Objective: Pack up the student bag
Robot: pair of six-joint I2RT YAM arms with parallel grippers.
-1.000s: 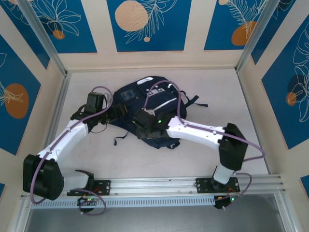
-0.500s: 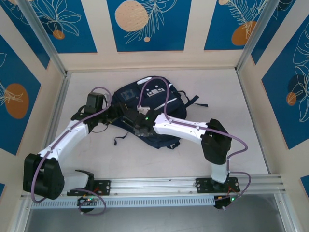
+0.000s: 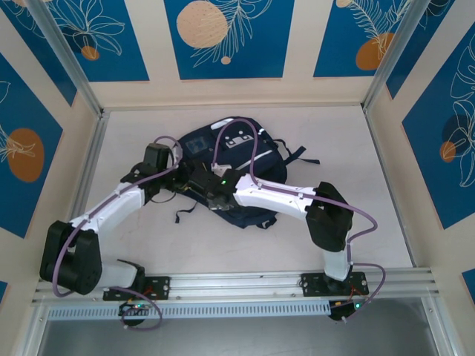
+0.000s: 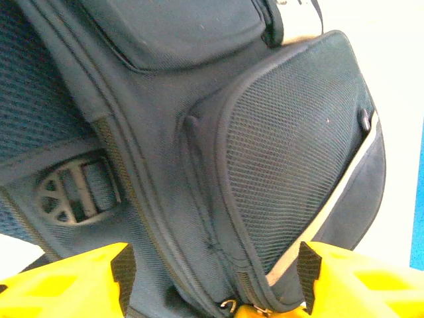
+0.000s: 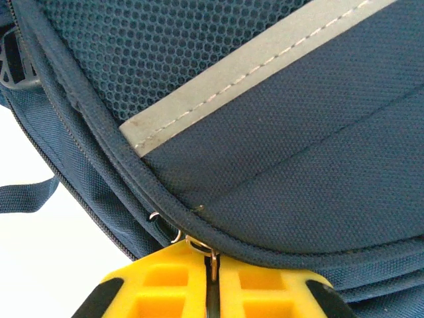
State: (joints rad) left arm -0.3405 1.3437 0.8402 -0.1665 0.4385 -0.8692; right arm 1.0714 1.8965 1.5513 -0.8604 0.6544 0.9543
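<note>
One change: right tool point(image 5: 212, 264) now clamps zipper pull point(image 5: 200, 246) on student bag point(image 3: 252, 215).

No readable txt, brand, nr or sign can be made out anywhere tbh. The white patches point(image 3: 239, 141) on the student bag point(image 3: 252, 216) are too small & blurry to be read.

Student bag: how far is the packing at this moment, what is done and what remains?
Done: nothing looks packed yet; the student bag lies on the table, its zip closed where visible. In hand: the right gripper is shut on the zipper pull, the left gripper open astride the mesh side pocket, probably to steady it. Left: opening the zip, loading, closing.
</note>
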